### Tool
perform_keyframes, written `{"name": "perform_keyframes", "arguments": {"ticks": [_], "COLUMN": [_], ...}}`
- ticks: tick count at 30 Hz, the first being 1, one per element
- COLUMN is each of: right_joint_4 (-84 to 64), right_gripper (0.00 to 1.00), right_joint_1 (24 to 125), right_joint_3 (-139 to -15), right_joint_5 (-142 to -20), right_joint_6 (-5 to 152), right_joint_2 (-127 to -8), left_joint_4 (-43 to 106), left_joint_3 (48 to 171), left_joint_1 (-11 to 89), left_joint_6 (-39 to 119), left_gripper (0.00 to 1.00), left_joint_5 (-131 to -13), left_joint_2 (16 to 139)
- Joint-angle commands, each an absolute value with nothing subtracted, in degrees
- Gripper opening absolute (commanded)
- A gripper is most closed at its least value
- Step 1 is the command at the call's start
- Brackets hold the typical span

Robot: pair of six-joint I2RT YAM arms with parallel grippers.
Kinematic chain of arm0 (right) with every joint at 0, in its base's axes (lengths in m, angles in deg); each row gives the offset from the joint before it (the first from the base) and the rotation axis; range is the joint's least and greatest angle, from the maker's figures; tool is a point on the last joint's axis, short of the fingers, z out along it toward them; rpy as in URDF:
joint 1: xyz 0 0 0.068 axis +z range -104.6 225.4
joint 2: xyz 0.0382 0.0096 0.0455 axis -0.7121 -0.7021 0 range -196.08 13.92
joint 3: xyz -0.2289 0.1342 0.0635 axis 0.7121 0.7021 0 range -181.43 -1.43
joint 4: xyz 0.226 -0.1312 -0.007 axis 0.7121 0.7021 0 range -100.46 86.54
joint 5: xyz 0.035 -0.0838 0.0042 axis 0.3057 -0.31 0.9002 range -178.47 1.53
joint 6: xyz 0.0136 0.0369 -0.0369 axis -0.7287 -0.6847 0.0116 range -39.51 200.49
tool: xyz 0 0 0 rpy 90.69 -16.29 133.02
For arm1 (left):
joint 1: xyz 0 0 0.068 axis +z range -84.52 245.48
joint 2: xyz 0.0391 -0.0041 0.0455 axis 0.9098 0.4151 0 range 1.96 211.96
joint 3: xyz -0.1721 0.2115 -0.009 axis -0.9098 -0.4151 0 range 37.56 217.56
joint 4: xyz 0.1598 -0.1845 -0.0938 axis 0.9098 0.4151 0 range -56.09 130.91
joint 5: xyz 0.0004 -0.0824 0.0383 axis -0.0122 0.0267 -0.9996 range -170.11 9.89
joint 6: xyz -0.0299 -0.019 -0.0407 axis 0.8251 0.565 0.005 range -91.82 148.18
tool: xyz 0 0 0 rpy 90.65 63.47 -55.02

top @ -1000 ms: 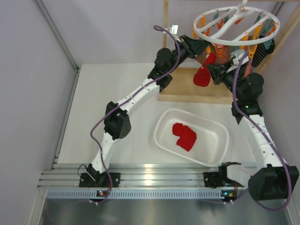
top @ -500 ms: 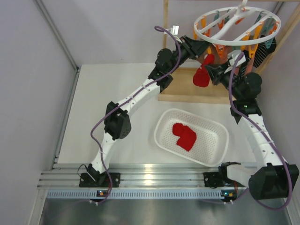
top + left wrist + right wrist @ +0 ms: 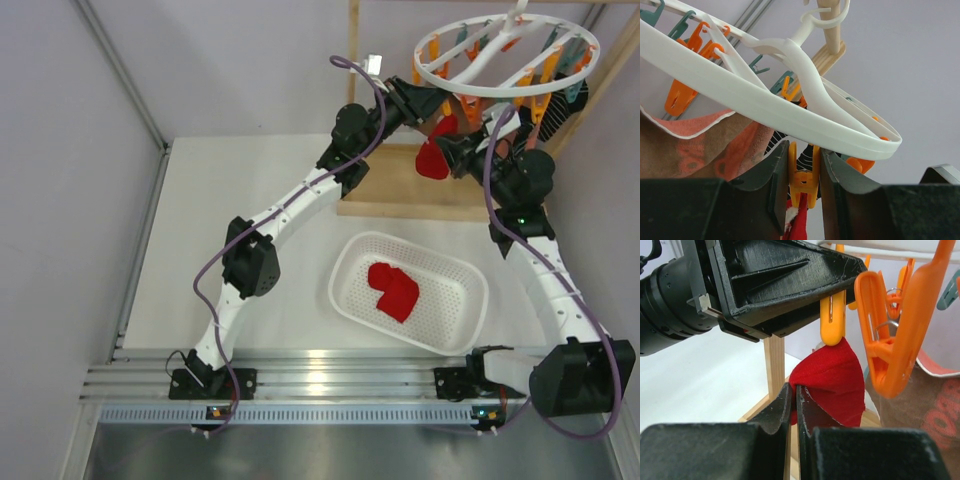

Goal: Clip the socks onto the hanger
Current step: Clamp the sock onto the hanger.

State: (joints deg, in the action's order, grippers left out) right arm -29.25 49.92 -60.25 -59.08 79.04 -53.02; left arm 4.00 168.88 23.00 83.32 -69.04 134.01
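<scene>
Your red sock (image 3: 432, 160) is up at one o'clock in the overhead view, hanging just under the near rim of the hanger (image 3: 505, 55), and its top edge touches the lower tip of an orange clip (image 3: 832, 322). Your left gripper (image 3: 804, 151) has that orange clip squeezed, one finger pressed on each side of it, right under the white ring. From three o'clock of the sock your right gripper (image 3: 794, 390) comes in with its fingers together, pinching the sock's side edge between them. Beside the clip a sliver of black striped sock (image 3: 771, 146) shows, and at the sock's three o'clock in the right wrist view a salmon sock (image 3: 935, 400) hangs from the same ring among more orange and teal clips. Below the hanger sits the wooden frame (image 3: 400, 195). Further down, at five o'clock on the table (image 3: 230, 180), the white basket (image 3: 455, 312) holds a second red sock (image 3: 393, 290), well apart from both grippers.
</scene>
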Motion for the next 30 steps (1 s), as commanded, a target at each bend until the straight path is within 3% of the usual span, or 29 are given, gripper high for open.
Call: {"name": "perform_keyframes", "arguments": {"ticks": [1,30], "right_joint_4": [-33.05,-32.17], "right_gripper": [0.00,0.00], "right_joint_1": [50.50,50.68], "right_joint_3": [-64.44,-67.26], "right_joint_5": [-59.20,-63.77], "right_joint_6": [80.05,84.01], "right_joint_2": [-53.14,-55.07], "left_joint_4": [3.41,3.06], "left_joint_3": [168.69,168.87], "left_joint_1": [22.50,21.80], "left_joint_6": [84.08,84.26], "left_gripper": [0.00,0.00], "left_joint_5": [-68.34,-67.81], "left_joint_2": [130.37,130.81]}}
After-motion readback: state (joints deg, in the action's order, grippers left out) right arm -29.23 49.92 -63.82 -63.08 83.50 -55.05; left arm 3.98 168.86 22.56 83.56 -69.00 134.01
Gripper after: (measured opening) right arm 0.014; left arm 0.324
